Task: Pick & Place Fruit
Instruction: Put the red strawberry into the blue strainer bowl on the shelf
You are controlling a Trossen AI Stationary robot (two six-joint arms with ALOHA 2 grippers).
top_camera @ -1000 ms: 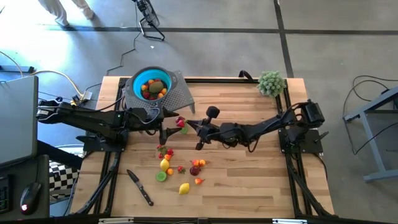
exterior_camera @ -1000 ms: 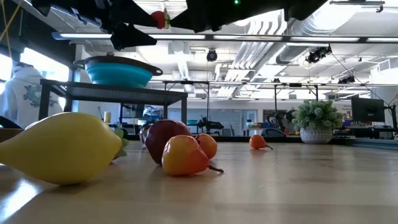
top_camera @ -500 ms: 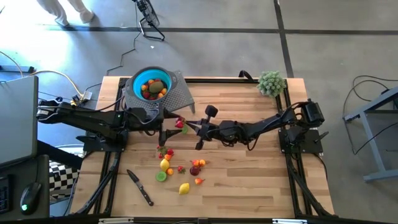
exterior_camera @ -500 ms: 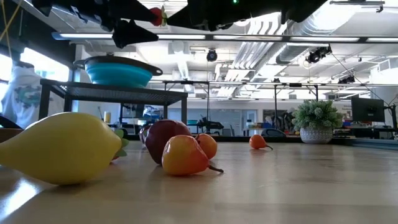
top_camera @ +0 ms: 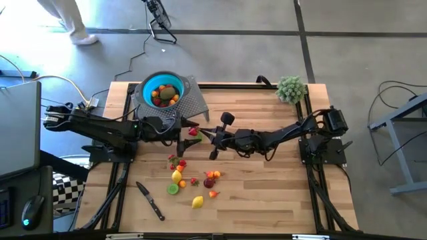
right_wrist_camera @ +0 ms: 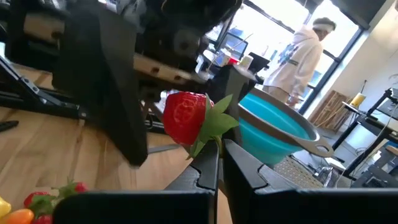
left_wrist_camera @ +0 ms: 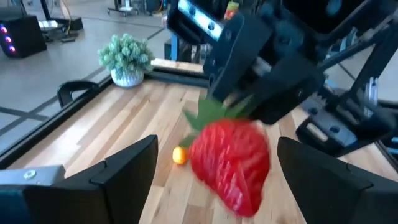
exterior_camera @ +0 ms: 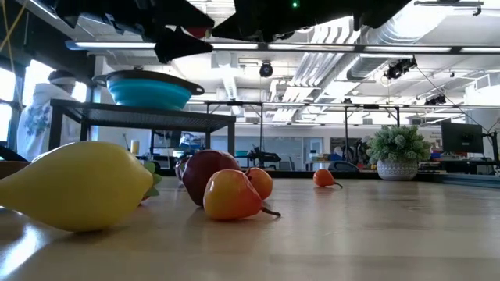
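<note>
Table (top_camera: 267,200): pale wood planks, satin sheen. Strawberry (left_wrist_camera: 231,162): glossy ridged plastic. Teal bowl (right_wrist_camera: 273,130): smooth, matt. Fingers (left_wrist_camera: 121,171): matt black.

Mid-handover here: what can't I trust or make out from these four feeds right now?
- Low view: both grippers are cut off by the top edge; the handover is only partly seen.
- Left wrist view: the red toy strawberry is motion-blurred; contact with the open left gripper is unclear.
- High view: fruit in the teal bowl is too small to count.
- Right wrist view: the left arm hides the table beyond.

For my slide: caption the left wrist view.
Open left gripper flanks a red toy strawberry, pinched by the right gripper.
</note>
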